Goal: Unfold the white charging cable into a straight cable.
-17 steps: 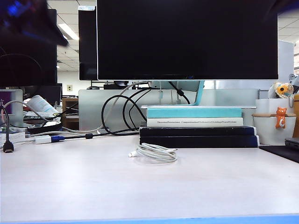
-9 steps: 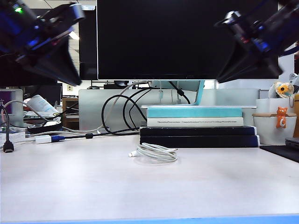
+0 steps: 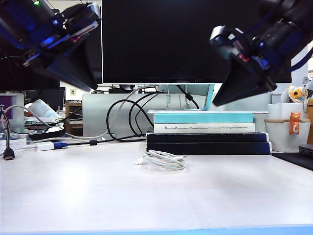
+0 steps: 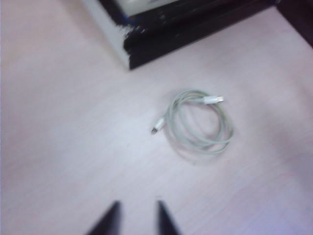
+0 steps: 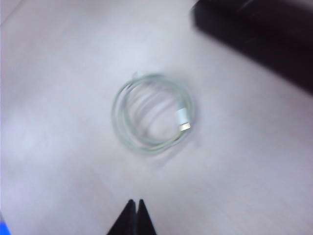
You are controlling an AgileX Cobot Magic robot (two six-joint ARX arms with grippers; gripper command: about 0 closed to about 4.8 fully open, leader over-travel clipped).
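Note:
The white charging cable [image 3: 161, 160] lies coiled in a small loop on the pale table, in front of the stacked books. In the left wrist view the cable [image 4: 213, 100] shows both plug ends, well beyond my left gripper [image 4: 138, 201], which is open and empty. My left gripper [image 3: 88, 81] hangs high at the upper left of the exterior view, far above the table. My right gripper [image 3: 217, 102] hangs high at the upper right, over the books. In the right wrist view the right gripper [image 5: 135, 200] is shut and empty, with the cable [image 5: 182, 117] beyond its tips.
A stack of books [image 3: 208, 137] stands just behind the coil under a big monitor [image 3: 195, 39]. Black cables [image 3: 122, 117] loop behind on the left. A white adapter with a blue plug [image 3: 45, 146] lies at far left, a white pot [image 3: 288, 132] at far right.
Both arms have swung down and inward from the upper corners of the exterior view. The coiled cable has not moved.

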